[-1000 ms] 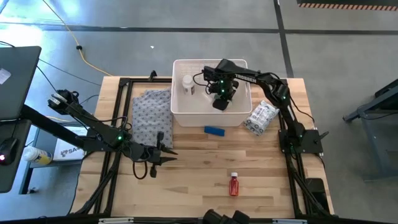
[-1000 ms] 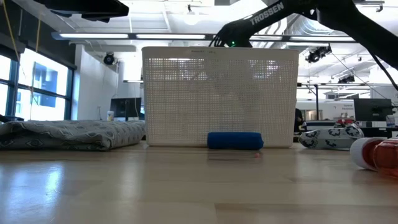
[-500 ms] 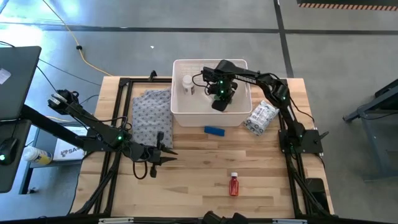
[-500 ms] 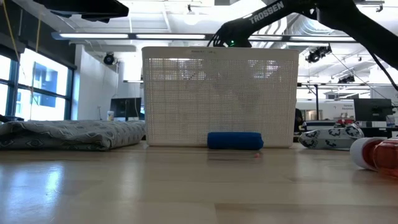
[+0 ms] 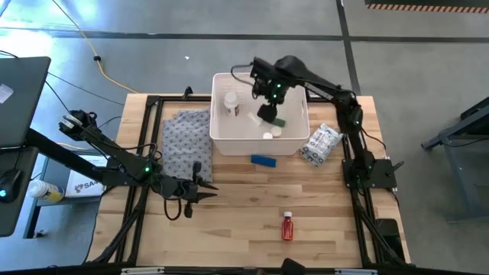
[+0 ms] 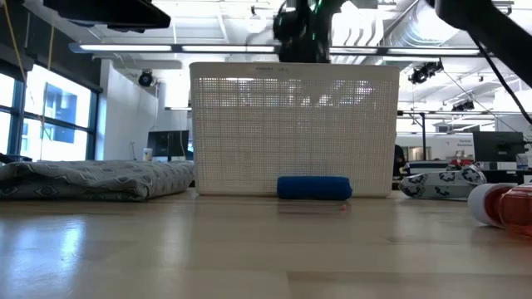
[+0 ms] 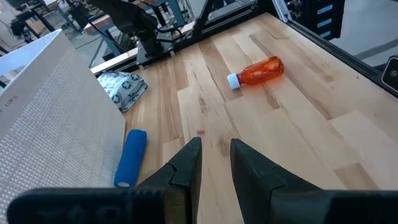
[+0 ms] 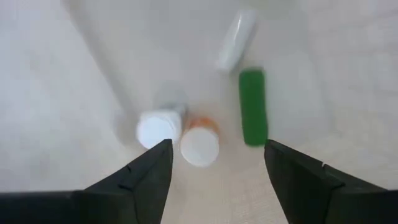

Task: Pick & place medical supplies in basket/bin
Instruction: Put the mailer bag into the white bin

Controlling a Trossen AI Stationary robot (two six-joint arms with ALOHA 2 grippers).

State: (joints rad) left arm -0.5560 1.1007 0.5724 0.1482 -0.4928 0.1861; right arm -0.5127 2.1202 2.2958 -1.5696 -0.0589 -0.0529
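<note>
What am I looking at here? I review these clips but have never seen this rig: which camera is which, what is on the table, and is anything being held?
Two dark robot arms work at a wooden table. One picture looks straight down from above, one sits at table height, and one camera rides on each wrist.

The right gripper hangs over the white basket, fingers open and holding nothing. Its wrist camera looks down into the basket at a green tube and small white-capped bottles.

The left gripper waits well above the table's near left part, fingers nearly closed, also empty.

Outside the basket lie a blue block right in front of it, a crinkly packet to its right, a red bottle with a white cap nearer the front edge, and a grey cloth to its left.
</note>
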